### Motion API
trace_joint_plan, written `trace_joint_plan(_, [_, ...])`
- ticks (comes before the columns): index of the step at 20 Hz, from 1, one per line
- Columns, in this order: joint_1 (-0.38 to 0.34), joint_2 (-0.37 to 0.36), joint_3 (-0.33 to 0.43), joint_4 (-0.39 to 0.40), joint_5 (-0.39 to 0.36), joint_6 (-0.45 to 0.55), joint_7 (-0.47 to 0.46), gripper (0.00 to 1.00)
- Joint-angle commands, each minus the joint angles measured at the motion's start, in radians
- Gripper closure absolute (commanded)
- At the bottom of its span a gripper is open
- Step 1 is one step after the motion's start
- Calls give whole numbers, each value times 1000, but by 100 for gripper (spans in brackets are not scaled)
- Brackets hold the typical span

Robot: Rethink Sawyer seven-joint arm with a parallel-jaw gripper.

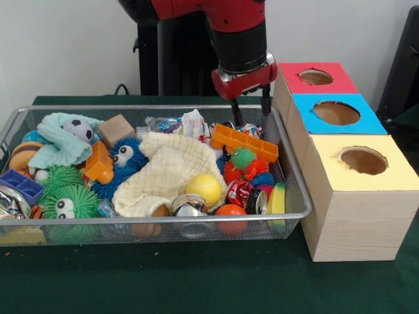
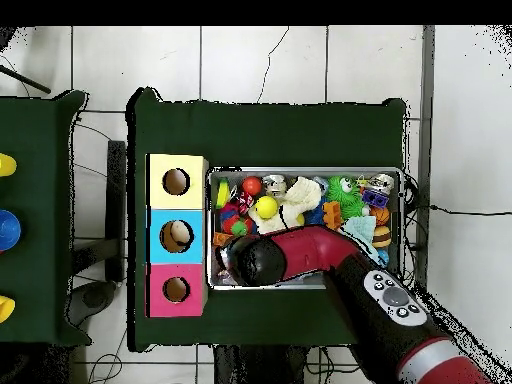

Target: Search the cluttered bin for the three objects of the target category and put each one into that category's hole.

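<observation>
The wire bin (image 1: 298, 196) is seen packed w/ clutter, so most of the search is judged still ahead. The sorting box (image 1: 357, 222) stands just beside the bin's end, w/ three holes: yellow-topped (image 1: 363, 160), blue-topped (image 1: 336, 112) and red-topped (image 1: 315, 77). In the overhead view something pale is glimpsed inside the blue hole (image 2: 177, 235), poss. one item already dropped; this can't be confirmed. The yellow and red holes are seen dark and empty-looking. The target category isn't given by the pictures, so which three things are wanted can't be told; they're presumed still among the clutter.

The arm is seen reaching down over the bin's end nearest the box. The gripper (image 1: 251, 106) hangs w/ its two thin fingers spread apart, nothing held betw. them, tips just above an orange block (image 1: 243, 142). So a pick is judged not yet made.

Bin contents, larger to smaller: cream cloth (image 1: 167, 173), mint cloth (image 1: 59, 140), blue fuzzy toy (image 1: 127, 160), green spiky toy (image 1: 65, 203), yellow ball (image 1: 204, 188), orange ball (image 1: 230, 212), small football (image 1: 82, 129).

Writing: a red can (image 1: 239, 193) shows white lettering, not legible. No other labels can be read.
</observation>
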Motion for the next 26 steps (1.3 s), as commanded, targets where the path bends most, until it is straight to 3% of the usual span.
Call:
trace_joint_plan(1, [-75,-82,136,18,30,194,-230,0])
trace_joint_plan(8, [-126,-70,194,-20,4,265,-262,0])
trace_joint_plan(23, [-196,127,200,-204,-157,330,-446,0])
trace_joint_plan(26, [-203,139,207,-241,-171,362,-481,0])
